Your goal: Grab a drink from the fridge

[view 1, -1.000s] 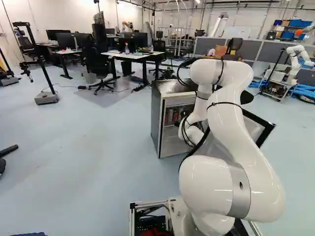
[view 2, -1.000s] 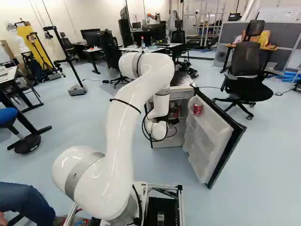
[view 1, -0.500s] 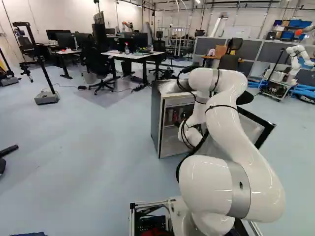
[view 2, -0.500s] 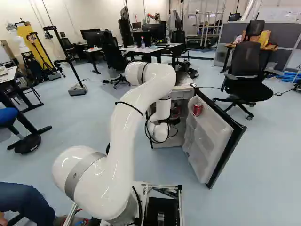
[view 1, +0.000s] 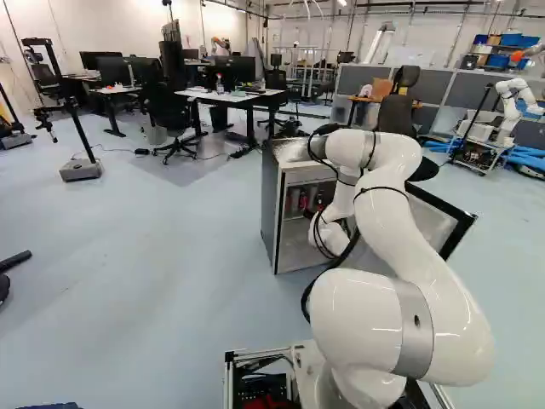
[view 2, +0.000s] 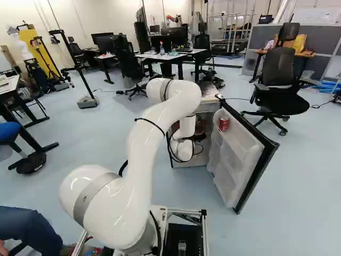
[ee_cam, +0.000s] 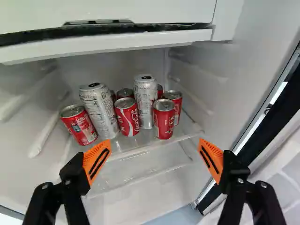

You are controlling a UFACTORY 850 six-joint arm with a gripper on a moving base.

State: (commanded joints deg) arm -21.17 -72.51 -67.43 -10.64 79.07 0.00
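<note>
In the right base view my gripper (view 2: 199, 136) shows only in part at the fridge's (view 2: 203, 158) opening. Seen from the wrist, the gripper (ee_cam: 154, 145) stands wide open and holds nothing. Ahead of its fingers, several drinks stand grouped on the clear fridge shelf (ee_cam: 140, 149): two tall silver cans (ee_cam: 99, 110) (ee_cam: 145, 101) and several short red ones. One red can (ee_cam: 78, 124) is at the group's edge, another (ee_cam: 126, 117) between the silver cans, and a third (ee_cam: 163, 119) near the shelf's front edge. More red cans are partly hidden behind.
A white compartment (ee_cam: 108, 44) hangs above the cans, and the inner side wall (ee_cam: 225, 79) rises beside them. The open fridge door (view 2: 234, 160) holds a red can (view 2: 224, 124). An office chair (view 2: 278, 80) stands beyond it. Another robot (view 1: 511, 102) is in the background.
The raised part of my arm has sunk and swung rightward in the right base view, while its wrist has shifted slightly at the fridge opening. The base and fridge have stayed put.
</note>
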